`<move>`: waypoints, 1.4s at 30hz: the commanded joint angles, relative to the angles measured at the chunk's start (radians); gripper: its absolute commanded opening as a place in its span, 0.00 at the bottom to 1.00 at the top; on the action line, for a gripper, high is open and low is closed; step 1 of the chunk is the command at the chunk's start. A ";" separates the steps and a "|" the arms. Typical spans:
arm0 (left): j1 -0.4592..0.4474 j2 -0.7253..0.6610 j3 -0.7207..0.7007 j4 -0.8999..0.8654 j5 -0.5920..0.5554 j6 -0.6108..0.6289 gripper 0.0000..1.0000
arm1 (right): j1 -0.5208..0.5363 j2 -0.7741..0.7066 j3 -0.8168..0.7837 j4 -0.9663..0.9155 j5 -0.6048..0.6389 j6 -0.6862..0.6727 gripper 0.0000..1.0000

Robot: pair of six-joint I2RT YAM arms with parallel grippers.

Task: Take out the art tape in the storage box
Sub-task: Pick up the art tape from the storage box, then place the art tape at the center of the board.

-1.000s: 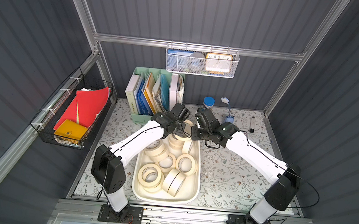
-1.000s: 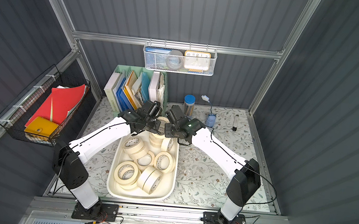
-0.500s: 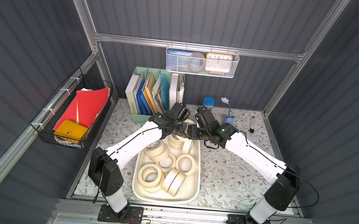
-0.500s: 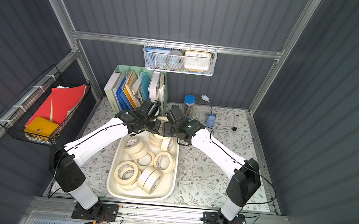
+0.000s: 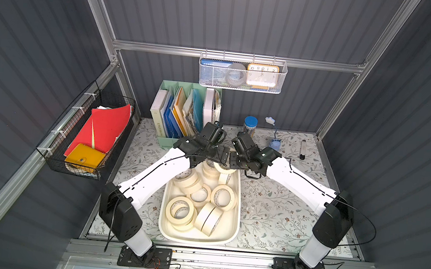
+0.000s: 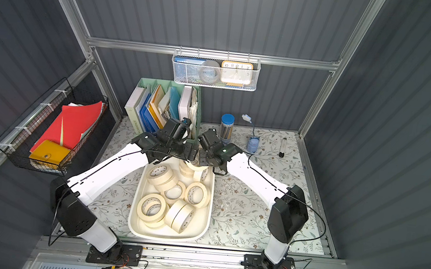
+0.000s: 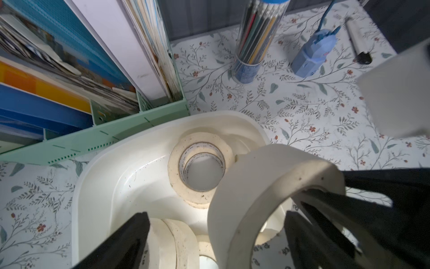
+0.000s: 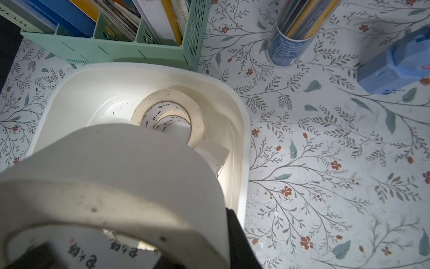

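Over the 12 o'clock end of the storage box [image 5: 226, 231], the right pincer [image 5: 231, 164] pinches one art tape roll [image 7: 267, 186] by its ring wall. The left pincer [image 7: 214, 216] gapes empty beside it. More rolls [image 5: 207, 216] lie toward 6 o'clock. They look light and stiff.

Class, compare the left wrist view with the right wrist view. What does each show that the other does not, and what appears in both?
Left wrist only: the open left hand and a pen. Right wrist only: the black print inside the held roll. Both: that roll pinched by the right hand, the storage box, another roll lying in it, the mint file holder, the pencil tube and the blue object.
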 commanded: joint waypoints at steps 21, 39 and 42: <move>0.119 -0.289 -0.368 0.205 -0.162 -0.102 0.98 | -0.776 -0.125 -0.006 -0.504 -0.094 -0.112 0.00; 0.295 -0.294 -0.559 0.283 -0.005 -0.106 0.91 | -1.099 0.317 0.217 -0.457 -0.200 -0.094 0.00; 0.296 -0.281 -0.550 0.286 0.008 -0.106 0.90 | -1.109 0.386 0.268 -0.455 -0.194 -0.097 0.00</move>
